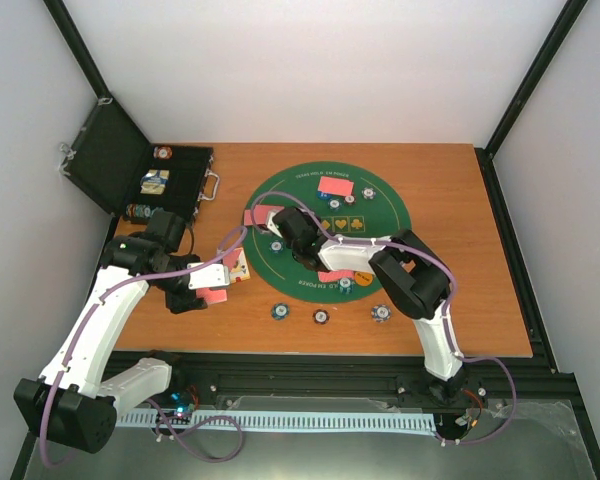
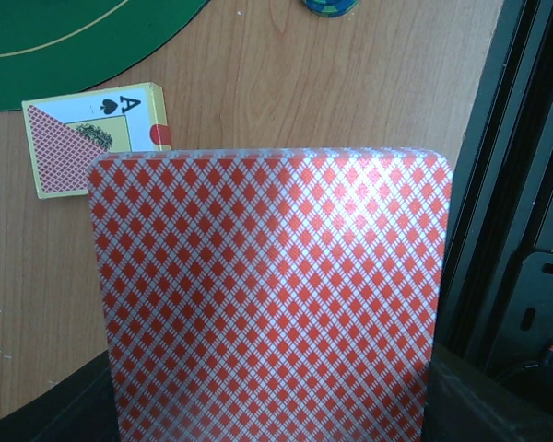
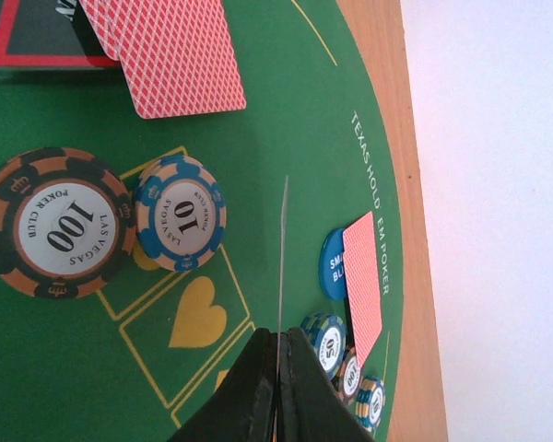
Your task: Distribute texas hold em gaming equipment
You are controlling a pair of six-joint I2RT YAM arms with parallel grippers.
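A deck of cards and a single card are in the grippers, and neither shows in full. The left gripper [image 1: 208, 288] carries a red-backed deck of cards off the table [image 1: 460, 250], by the near-left rim of the mat [image 1: 380, 235]. In the left wrist view this deck fills the lower middle of the frame, hides part of the fingers, and is cut off at its lower edge, so the clamp itself is partly unseen. The right gripper [image 3: 278, 343] is pinched closed on an edge-on card [image 3: 282, 258], which shows only as a thin pale line over the green felt. Its face cannot be read.

The card backs carry a red diamond lattice on white. The chips have striped rims and white centres printed with numbers. A yellow-edged box [image 2: 97, 138] showing an ace of spades lies flat on the wood, its corner hidden behind the red-backed deck.

In the right wrist view:
- One 100 chip [image 3: 55, 226] and one 10 chip [image 3: 180, 224] lie side by side.
- Two overlapping cards [image 3: 166, 55] are cut off by the top edge.
- One flat card [image 3: 364, 281] covers half of a blue button [image 3: 330, 264], hiding part of its lettering.
- Three small chips [image 3: 324, 343] sit just beside the button.

In the top view, three table chips [image 1: 322, 317] lie apart on bare wood along the mat's near side. One far card [image 1: 335, 186] lies at the far side of the mat. An open case [image 1: 130, 165] stands at the far left, its contents too small to tell.
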